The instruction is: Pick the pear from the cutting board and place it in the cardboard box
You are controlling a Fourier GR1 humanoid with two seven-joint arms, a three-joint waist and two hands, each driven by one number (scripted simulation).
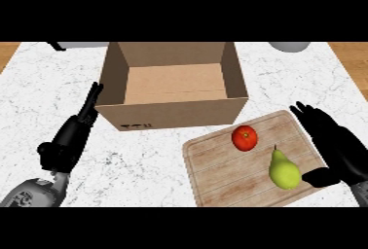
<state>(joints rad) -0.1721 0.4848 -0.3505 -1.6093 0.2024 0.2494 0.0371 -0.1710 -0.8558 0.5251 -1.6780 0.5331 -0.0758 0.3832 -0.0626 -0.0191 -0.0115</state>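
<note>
A green pear point(284, 170) lies on the wooden cutting board point(223, 170) at the lower right, stem pointing away from me. My right hand point(334, 146) is open just right of the pear, fingers stretched out along the board's right edge, thumb close to the pear's lower side. The open cardboard box point(173, 104) stands behind the board, nothing visible inside it. At the left, my left hand point(72, 136) is held edge-on above the counter, fingers pointing toward the box's left front corner.
A red tomato point(244, 137) sits on the board between the pear and the box. A pale round object point(289, 46) shows at the back right edge, and a dark-handled item point(61, 45) at the back left. The counter is white marble.
</note>
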